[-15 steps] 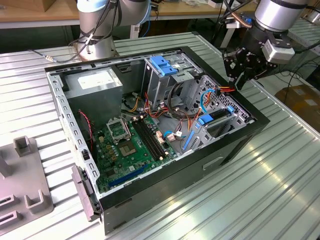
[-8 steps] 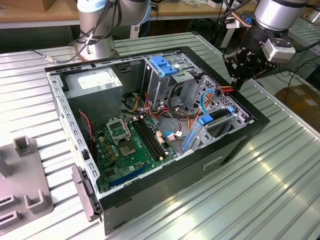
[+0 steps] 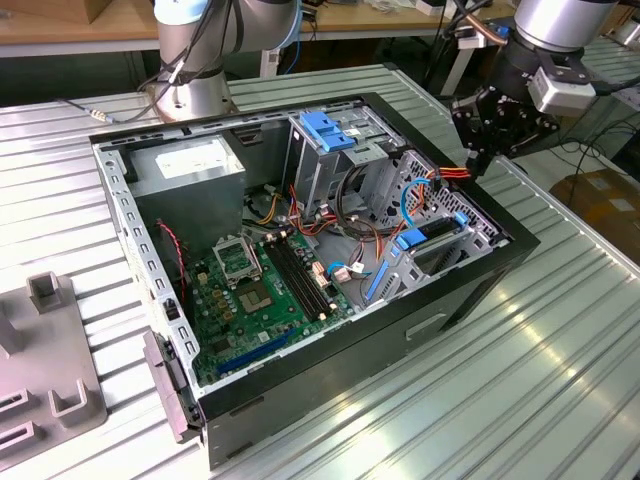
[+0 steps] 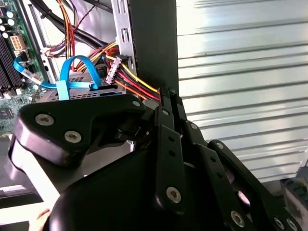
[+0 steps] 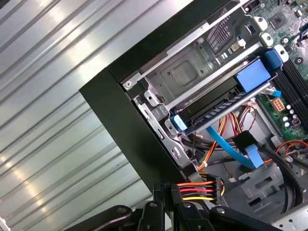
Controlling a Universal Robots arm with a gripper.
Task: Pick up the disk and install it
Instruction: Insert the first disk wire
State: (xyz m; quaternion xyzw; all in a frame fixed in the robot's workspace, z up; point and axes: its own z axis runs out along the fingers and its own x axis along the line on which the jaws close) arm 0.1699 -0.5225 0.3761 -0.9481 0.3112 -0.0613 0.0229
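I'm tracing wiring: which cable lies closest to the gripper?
The red-orange-yellow wire bundle, right at the gripper; the flat blue cable loops farther off.

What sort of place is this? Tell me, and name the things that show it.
Probably a robotics lab or test workshop. In the exterior view, an opened desktop computer case lies on a ribbed metal table, a robot arm's base stands just behind it, and wooden workbenches line the back.

The ribbed metal table [image 3: 560, 380] is gleaming smooth and bright. The computer case [image 3: 330, 385] is showing matt black walls around bare grey sheet metal, while the gripper [image 4: 166, 96] is dull black.
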